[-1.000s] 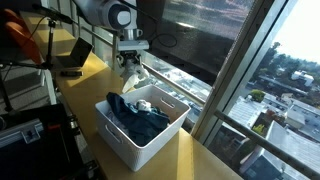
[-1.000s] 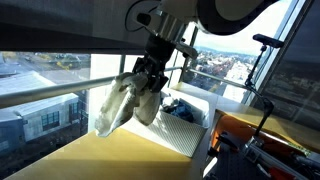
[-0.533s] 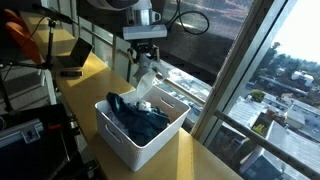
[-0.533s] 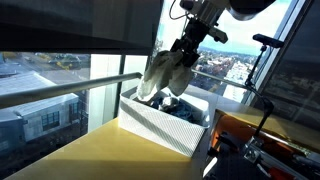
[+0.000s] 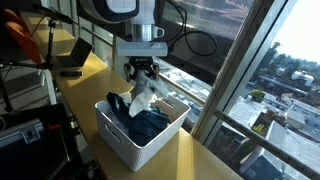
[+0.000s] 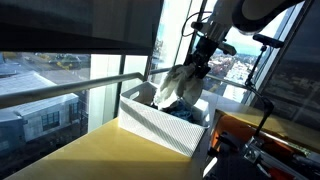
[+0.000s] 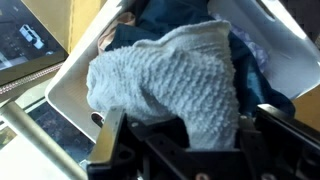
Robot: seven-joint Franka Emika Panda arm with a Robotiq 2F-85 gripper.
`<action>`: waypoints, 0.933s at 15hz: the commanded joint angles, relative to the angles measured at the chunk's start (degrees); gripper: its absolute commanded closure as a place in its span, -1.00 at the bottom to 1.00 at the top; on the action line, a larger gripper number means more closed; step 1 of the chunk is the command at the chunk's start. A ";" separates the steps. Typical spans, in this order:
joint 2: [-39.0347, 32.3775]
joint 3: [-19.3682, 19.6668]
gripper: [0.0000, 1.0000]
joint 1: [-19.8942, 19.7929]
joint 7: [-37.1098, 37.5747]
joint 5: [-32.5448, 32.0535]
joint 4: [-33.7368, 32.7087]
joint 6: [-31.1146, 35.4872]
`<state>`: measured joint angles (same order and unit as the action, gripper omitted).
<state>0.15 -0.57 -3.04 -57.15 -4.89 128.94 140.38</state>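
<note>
Above the white bin [image 5: 165, 142], the gripper [image 5: 143, 76] is clamped tight on a pale knitted towel [image 5: 144, 97], which hangs straight down toward the dark clothes [image 5: 138, 124] inside.

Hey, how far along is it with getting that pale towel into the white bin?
Done: dark blue clothes lie in the white bin. In hand: the hand is shut on the pale towel, dangling it over the bin's opening. Left: letting go, so the towel lands on the clothes.
</note>
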 commanded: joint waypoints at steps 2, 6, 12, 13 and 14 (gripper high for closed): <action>-6.87 0.43 1.00 0.29 -2.24 2.40 -1.82 2.97; -11.99 -0.74 0.47 -0.19 -1.90 2.25 -4.96 2.92; -13.50 -1.68 -0.35 -0.49 -1.35 1.49 -9.16 1.39; -13.20 -1.72 -0.48 -0.43 -1.25 1.34 -9.47 1.19; -12.49 -1.79 -0.65 -0.22 -0.98 1.06 -9.60 0.96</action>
<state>-13.05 -1.54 -2.99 -57.54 -4.23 121.16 143.16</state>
